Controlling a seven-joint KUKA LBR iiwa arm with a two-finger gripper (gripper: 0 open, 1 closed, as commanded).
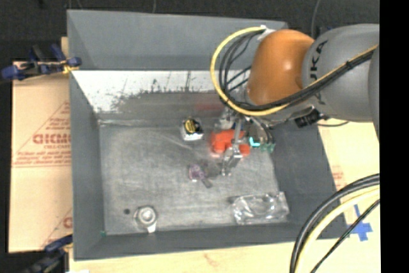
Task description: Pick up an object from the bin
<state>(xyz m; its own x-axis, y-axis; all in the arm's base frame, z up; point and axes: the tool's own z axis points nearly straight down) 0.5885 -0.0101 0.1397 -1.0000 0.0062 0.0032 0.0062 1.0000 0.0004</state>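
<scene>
Looking down from my overhead camera, I see a grey metal bin [86, 156] with a few small loose things scattered flat on its floor. Only some lie well apart from the rest, and I judge that this spacing leaves room to come down on any one of those alone.

- **Front left corner:** a small silver metal cap [146, 217] stands upright.
- **Further right, near the back wall:** a small yellow, black and white block [191, 129].
- **Mid-floor, nearer me than the block:** a small purple plastic scrap [199, 172].
- **Middle-right of the bin:** a chunky red-orange plastic piece [222, 142]. I take it as the likely target because it is nearest the tool.

The gripper [231, 160] hangs low, just beside the red-orange plastic piece on its right, and points steeply down at the floor. I cannot tell how far open the gripper is. I also cannot tell whether it touches or holds the red-orange piece, because the two overlap from my angle.

Just right of the gripper is a small teal-green bit [262, 146], partly tucked under the wrist. At the front right lies a crumpled clear plastic wrapper [259, 206], flat and apart from the tool.

The grey arm [345, 73] reaches in from the right. Its wrist sits under a rounded orange cover [278, 64] looped with cables.
</scene>
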